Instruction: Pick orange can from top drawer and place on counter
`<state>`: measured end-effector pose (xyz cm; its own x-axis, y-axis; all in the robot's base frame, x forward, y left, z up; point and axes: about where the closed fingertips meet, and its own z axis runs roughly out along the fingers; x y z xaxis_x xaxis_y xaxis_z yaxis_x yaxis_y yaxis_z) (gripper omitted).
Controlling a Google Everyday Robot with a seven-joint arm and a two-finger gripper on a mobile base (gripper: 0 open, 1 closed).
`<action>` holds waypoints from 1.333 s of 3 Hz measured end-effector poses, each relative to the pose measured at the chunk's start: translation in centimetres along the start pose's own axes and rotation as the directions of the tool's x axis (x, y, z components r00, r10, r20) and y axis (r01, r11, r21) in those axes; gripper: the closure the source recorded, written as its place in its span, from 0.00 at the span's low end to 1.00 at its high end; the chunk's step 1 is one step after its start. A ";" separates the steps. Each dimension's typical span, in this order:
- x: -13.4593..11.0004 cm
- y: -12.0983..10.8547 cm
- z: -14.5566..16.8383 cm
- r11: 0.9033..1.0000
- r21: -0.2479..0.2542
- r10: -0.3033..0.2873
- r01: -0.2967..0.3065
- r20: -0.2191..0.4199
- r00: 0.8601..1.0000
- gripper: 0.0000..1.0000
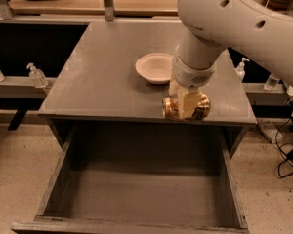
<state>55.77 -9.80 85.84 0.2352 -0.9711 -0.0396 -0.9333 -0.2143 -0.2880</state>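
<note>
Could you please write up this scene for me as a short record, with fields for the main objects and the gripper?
gripper: gripper under the white arm, near the counter's front edge, fingers shut on the can
can: small orange-brown metal drink can, lying sideways; contact with the counter cannot be told
counter: flat grey-painted counter
drawer: wide grey wooden top drawer, pulled open, can not inside
bowl: cream round bowl, upright on the counter, behind the can
</note>
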 end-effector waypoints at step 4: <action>3.3 -3.9 -1.8 0.992 0.083 0.088 -0.092 0.053 0.995 0.85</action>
<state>59.70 -12.39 88.51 0.1659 -0.9794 -0.1152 -0.9253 -0.1142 -0.3617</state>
